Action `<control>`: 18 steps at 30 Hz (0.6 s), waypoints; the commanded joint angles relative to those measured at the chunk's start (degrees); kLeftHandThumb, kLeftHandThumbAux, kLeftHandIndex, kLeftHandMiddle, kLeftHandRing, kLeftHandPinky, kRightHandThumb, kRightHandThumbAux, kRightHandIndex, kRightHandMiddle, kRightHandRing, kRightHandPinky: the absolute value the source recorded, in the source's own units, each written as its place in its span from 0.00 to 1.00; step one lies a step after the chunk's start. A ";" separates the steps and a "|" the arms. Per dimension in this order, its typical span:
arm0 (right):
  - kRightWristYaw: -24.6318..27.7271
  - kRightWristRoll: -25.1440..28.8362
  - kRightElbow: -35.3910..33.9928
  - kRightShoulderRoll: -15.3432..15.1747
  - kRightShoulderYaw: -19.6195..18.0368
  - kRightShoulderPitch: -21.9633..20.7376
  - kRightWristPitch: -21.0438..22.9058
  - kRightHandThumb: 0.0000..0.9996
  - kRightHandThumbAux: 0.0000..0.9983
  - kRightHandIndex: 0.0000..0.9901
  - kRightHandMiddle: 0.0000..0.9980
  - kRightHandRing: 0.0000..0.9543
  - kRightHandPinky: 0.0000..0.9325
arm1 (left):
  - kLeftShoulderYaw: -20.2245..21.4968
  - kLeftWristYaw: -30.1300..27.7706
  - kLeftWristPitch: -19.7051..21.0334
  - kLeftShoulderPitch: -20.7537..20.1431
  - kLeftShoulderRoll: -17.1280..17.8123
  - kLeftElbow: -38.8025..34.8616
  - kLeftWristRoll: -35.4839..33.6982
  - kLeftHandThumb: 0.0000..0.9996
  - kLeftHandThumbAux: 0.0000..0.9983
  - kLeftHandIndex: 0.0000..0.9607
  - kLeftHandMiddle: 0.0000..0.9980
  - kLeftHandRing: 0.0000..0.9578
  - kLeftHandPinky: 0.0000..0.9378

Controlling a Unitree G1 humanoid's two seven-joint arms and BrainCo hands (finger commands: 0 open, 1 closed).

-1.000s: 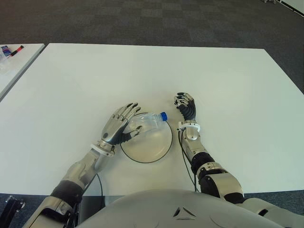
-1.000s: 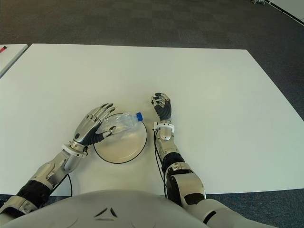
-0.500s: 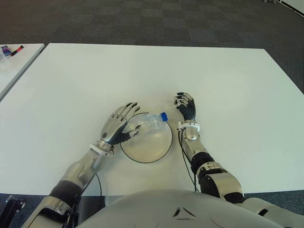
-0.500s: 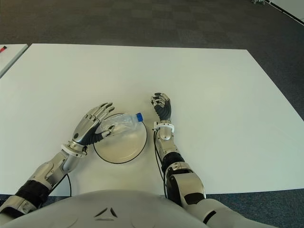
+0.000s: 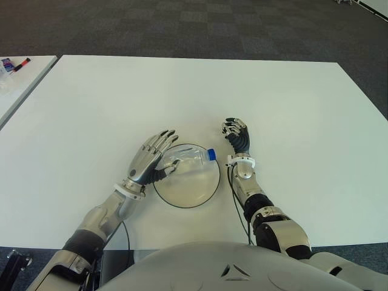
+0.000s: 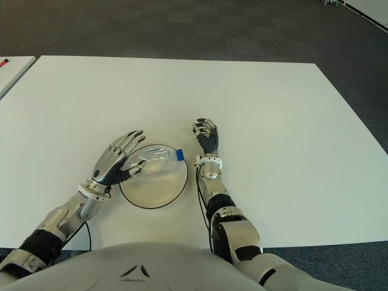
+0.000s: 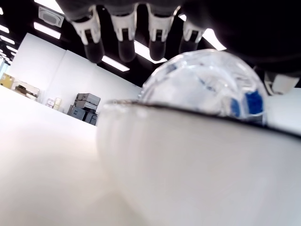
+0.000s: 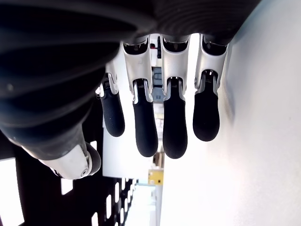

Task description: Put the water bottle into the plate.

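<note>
Now the water bottle [image 5: 193, 160] lies on its side inside the plate [image 5: 188, 193], its blue cap toward the right rim; half a second ago it sat higher, leaning on the far rim with the cap poking past the edge. The left hand [image 5: 150, 159] is still at the plate's left edge, fingers spread and holding nothing (only the thumb is close to the bottle's base). The right hand [image 5: 237, 136] shows just right of the plate on the white worktop [image 5: 291, 109], fingers loosely curled, empty, unmoved.
</note>
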 commanded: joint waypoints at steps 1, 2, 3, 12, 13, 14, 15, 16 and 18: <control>-0.02 0.14 2.04 0.39 -0.04 1.59 1.36 0.94 0.67 0.35 0.49 0.56 0.64 | 0.21 0.98 -0.78 -0.55 0.48 0.85 -0.46 0.46 0.17 0.00 0.00 0.00 0.00; -0.05 0.15 2.07 0.40 -0.06 1.58 1.32 0.94 0.67 0.35 0.49 0.56 0.64 | 0.29 1.10 -0.92 -0.59 0.50 0.86 -0.48 0.46 0.17 0.00 0.00 0.00 0.00; -0.12 0.14 2.13 0.40 -0.07 1.57 1.21 0.94 0.67 0.35 0.49 0.56 0.64 | 0.46 1.35 -1.13 -0.65 0.58 0.72 -0.47 0.46 0.17 0.00 0.00 0.00 0.00; 0.01 0.33 2.60 0.43 -0.20 1.40 0.98 0.94 0.67 0.35 0.49 0.57 0.65 | 2.41 2.77 -3.54 -0.81 1.69 -1.24 -1.33 0.42 0.18 0.00 0.00 0.00 0.00; 0.05 0.34 2.62 0.43 -0.21 1.39 1.01 0.94 0.67 0.35 0.49 0.57 0.66 | 2.64 2.98 -3.80 -0.77 1.77 -1.46 -1.40 0.42 0.18 0.00 0.00 0.00 0.00; 0.12 0.36 2.66 0.40 -0.23 1.36 1.08 0.94 0.67 0.35 0.49 0.57 0.66 | 2.96 3.16 -4.10 -0.73 1.87 -1.79 -1.55 0.42 0.18 0.00 0.00 0.00 0.00; 0.18 0.37 2.69 0.39 -0.24 1.34 1.13 0.94 0.67 0.35 0.49 0.57 0.66 | 3.17 3.29 -4.32 -0.71 1.93 -2.01 -1.66 0.41 0.17 0.00 0.00 0.00 0.00; 0.21 0.38 2.72 0.38 -0.25 1.33 1.15 0.94 0.67 0.35 0.49 0.57 0.66 | 3.30 3.34 -4.46 -0.69 1.94 -2.10 -1.70 0.41 0.17 0.00 0.00 0.00 0.00; 0.29 0.43 2.73 0.38 -0.29 1.31 1.17 0.94 0.67 0.35 0.49 0.57 0.65 | 4.00 3.22 -4.83 -0.55 1.86 -2.62 -2.33 0.40 0.17 0.00 0.00 0.00 0.00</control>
